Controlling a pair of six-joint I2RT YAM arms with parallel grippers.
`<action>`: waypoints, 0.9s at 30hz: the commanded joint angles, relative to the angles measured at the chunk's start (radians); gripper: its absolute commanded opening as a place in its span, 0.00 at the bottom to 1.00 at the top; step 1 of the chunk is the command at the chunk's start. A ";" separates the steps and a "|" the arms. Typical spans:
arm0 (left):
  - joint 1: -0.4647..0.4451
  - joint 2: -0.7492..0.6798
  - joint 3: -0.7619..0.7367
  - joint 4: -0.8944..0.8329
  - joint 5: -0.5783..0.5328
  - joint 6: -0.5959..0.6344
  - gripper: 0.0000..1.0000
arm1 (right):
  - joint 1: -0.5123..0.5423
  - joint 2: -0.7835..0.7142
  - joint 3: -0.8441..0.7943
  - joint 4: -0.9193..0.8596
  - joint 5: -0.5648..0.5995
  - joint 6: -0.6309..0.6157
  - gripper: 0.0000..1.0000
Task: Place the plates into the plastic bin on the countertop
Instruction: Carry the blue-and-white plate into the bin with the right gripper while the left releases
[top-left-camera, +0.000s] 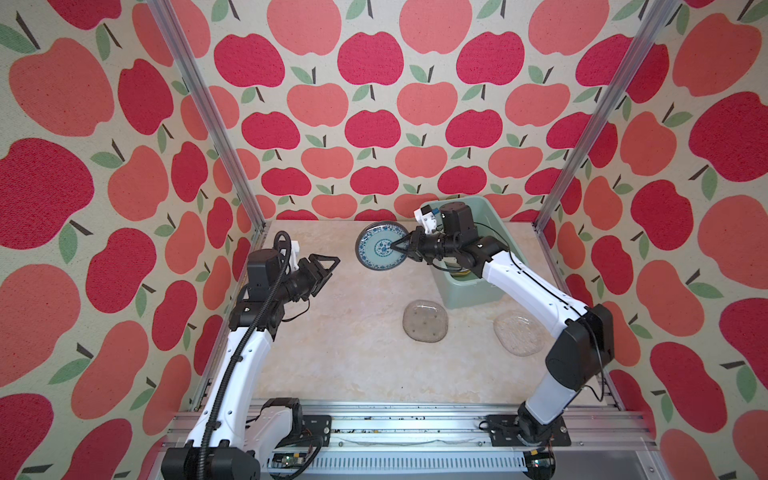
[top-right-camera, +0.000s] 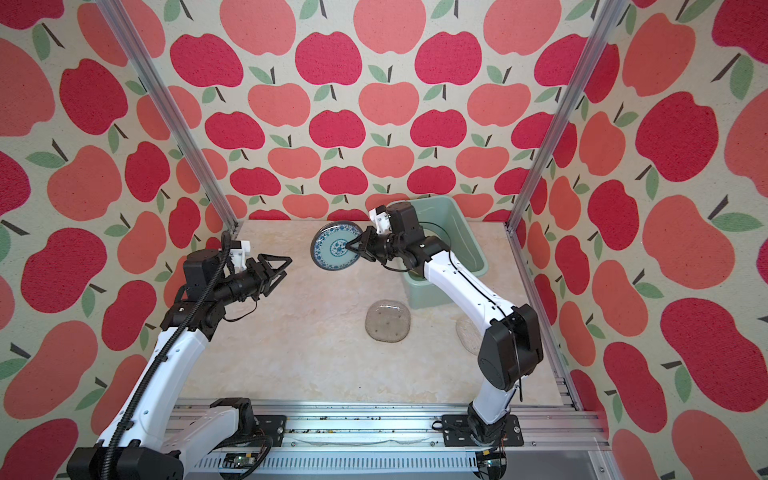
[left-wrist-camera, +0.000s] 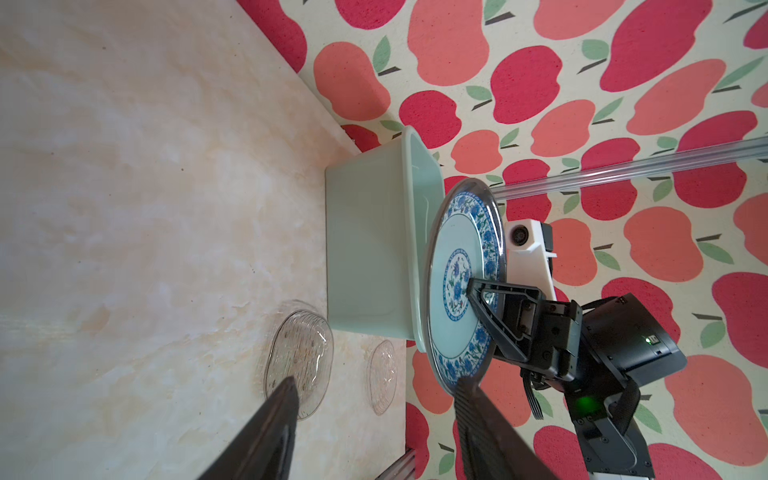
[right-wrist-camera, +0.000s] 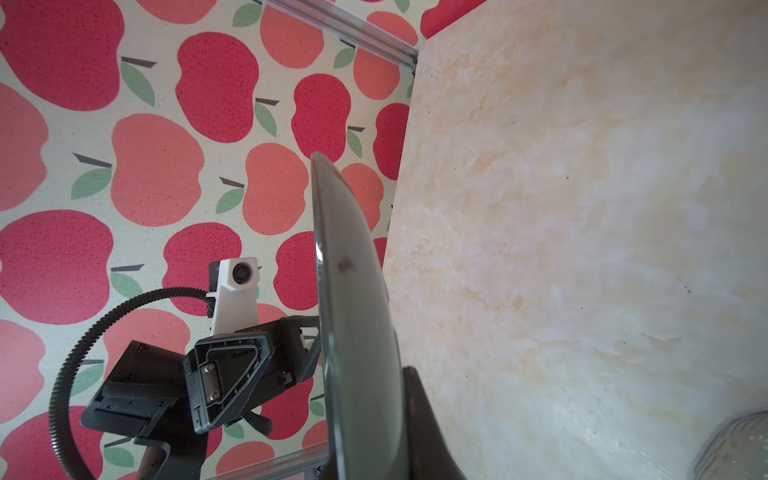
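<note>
Our right gripper (top-left-camera: 395, 246) pinches the blue plate (top-left-camera: 371, 249) by one side, tilted, up in the air just beside the bin (top-left-camera: 465, 296). Our left gripper (top-left-camera: 328, 262) is spread, holding nothing. We think the plate could slip and break, with only one small pinch.

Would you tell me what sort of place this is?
Probably a staged robot test cell: apple-print walls on aluminium rails, a marble-look countertop, and a left arm and right arm bolted at its front.
</note>
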 joint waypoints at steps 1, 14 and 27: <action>-0.021 0.019 0.096 -0.001 0.030 0.082 0.64 | -0.058 -0.064 0.037 -0.083 0.040 -0.045 0.00; -0.280 0.172 0.340 -0.150 -0.095 0.324 0.65 | -0.317 -0.202 -0.051 -0.209 0.227 -0.017 0.00; -0.597 0.428 0.637 -0.350 -0.218 0.531 0.67 | -0.385 -0.142 -0.097 -0.289 0.442 0.016 0.00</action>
